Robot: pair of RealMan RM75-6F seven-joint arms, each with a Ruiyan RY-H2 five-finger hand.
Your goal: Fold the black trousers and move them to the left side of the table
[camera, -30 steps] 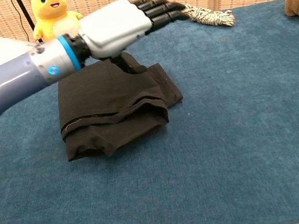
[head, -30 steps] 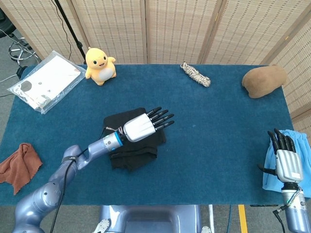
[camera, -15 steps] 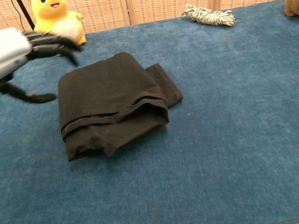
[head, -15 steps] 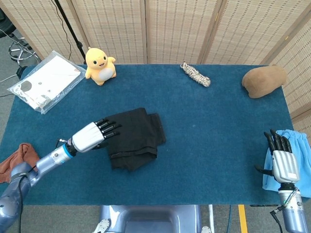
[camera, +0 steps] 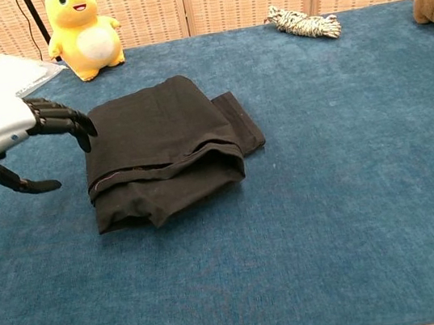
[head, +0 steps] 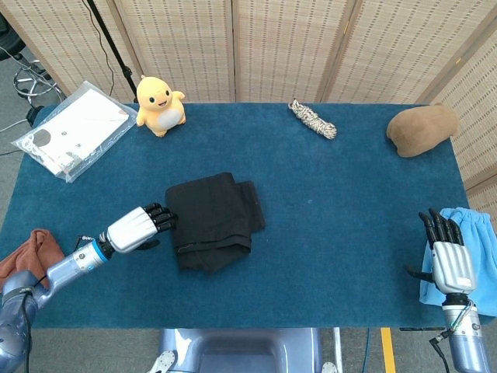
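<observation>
Surface: table covered in blue carpet-like cloth, backed by woven folding screens. Beyond the left hand, at the far edge, sit a yellow duck plush and a clear plastic packet that overhangs the corner. A coil of rope and a brown plush lie farther along the same edge, well apart from both hands. A rust-coloured cloth lies behind the left forearm at the table's edge; a light blue cloth hangs just beside the right hand.

Task item: black trousers, folded into a compact bundle, lie directly in front of the left hand's fingertips, touching or nearly so.

Left hand: low over the table, palm down, fingers apart and pointing at the bundle's near edge, thumb dropped below; it holds nothing.

Right hand: level at the table's edge, pointing forward, fingers extended and empty.

Change: a second ago the left hand lay stretched across the top of the trousers; it has since drawn back to the bundle's side. The bundle has not shifted. The right hand sits slightly lower.
</observation>
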